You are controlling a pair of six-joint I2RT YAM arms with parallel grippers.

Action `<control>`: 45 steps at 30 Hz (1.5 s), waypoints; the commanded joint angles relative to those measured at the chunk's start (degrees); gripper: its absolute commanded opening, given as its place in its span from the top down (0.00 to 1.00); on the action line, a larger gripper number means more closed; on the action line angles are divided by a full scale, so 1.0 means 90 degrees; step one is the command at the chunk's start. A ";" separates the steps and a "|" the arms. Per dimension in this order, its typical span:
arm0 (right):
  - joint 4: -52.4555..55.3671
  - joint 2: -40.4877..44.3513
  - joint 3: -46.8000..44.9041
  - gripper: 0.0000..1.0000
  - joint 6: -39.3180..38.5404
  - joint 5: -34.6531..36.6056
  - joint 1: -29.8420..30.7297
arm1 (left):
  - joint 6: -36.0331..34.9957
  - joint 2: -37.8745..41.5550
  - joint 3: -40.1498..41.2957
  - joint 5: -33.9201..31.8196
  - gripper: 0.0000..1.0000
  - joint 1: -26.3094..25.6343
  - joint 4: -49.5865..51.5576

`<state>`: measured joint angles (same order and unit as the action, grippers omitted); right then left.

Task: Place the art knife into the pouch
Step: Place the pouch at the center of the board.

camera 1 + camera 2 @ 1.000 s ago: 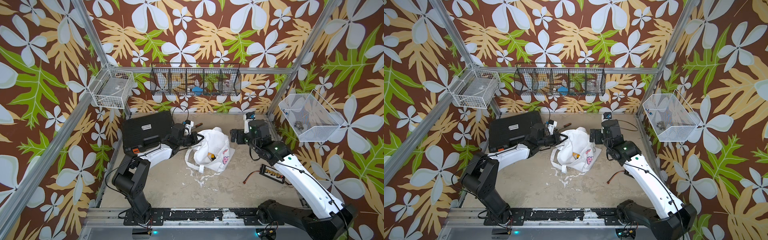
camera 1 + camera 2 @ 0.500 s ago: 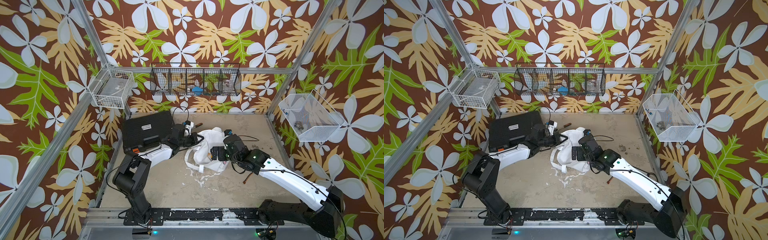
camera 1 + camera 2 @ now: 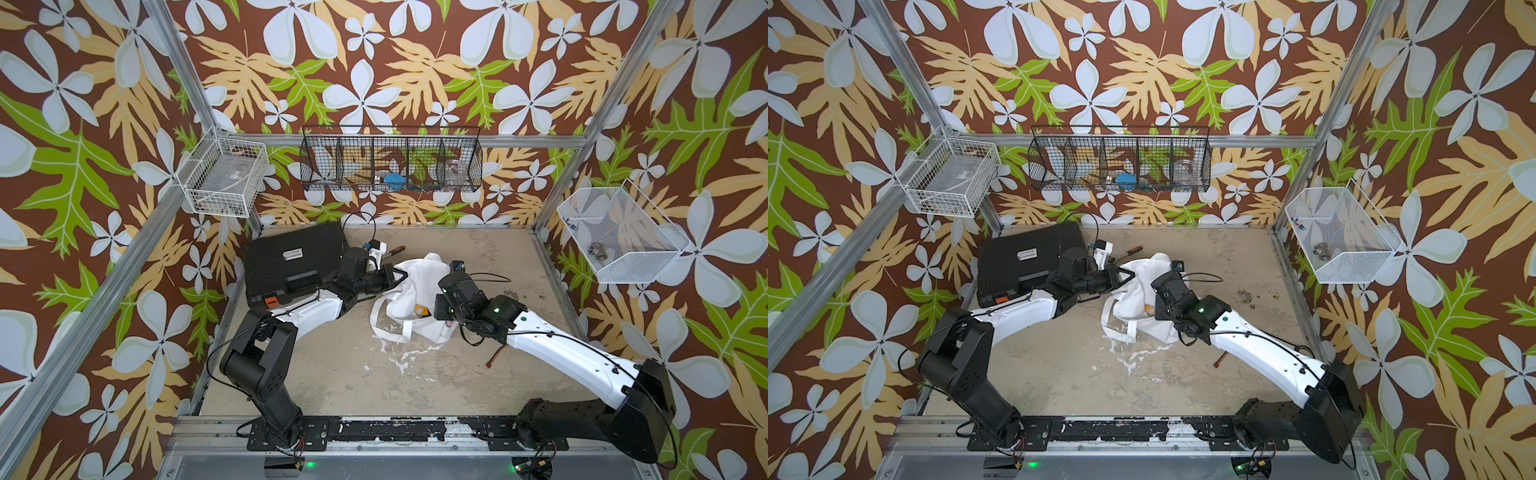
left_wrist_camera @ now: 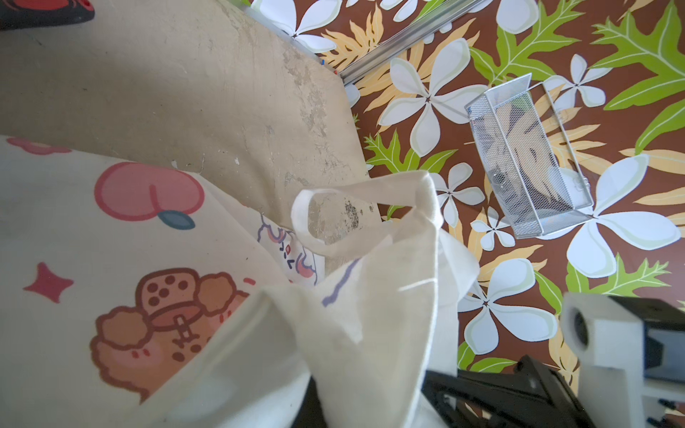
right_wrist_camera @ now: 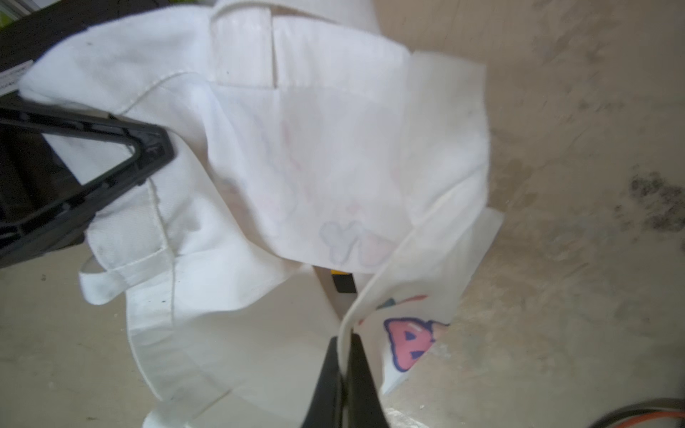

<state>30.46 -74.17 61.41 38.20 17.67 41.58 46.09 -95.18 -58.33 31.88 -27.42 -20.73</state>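
Status: pouch (image 3: 415, 291) sits crumpled on the tabletop (image 3: 332, 374), near the black case (image 3: 295, 264), on the case's right-arm side, with a gap between them. I've got both arms on it

Left hand (image 3: 400, 274) comes in from the case side, jaws closed on the pouch rim nearest the case. That rim is lifted off the tabletop. In the right wrist view its black fingertips (image 5: 152, 146) are pinching white fabric

Right hand (image 5: 345, 355) is clamped on the opposite rim, the one farther from the case. Fingers are nearly together with only the hem between them, and a pink "B" print sits right next to the pinch

Between the two grips the mouth is pulled open, the gap running roughly from the case side across to the far side. One strap (image 3: 384, 328) loops flat on the tabletop at the pouch's edge toward the arm bases

Art knife (image 5: 341, 283): inside the pouch, on the side away from the case, close to the right hand's pinch. Only a short yellow and black end shows under a fold of cloth. In a top view it's a small yellow spot (image 3: 422, 311) in the mouth. The rest is covered, so I can't tell its long axis or which way the blade end points
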 commanded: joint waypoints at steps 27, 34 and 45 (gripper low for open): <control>0.0699 0.1352 0.2366 1.00 -0.1736 0.0303 -0.0967 | -0.1121 0.1906 -0.1453 -0.0926 1.00 0.0085 0.2850; 0.0017 0.0669 0.1668 1.00 -0.1966 0.0243 -0.1749 | -0.1005 0.1261 -0.0995 -0.0992 1.00 0.0173 0.2183; 0.0579 0.1963 0.1933 1.00 -0.2048 -0.0899 -0.1754 | -0.0833 0.0747 -0.2059 -0.0689 1.00 0.0191 0.2153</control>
<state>36.56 -58.59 79.18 20.29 14.22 25.67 38.44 -86.41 -73.87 24.23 -25.82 1.04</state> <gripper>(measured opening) 0.049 0.060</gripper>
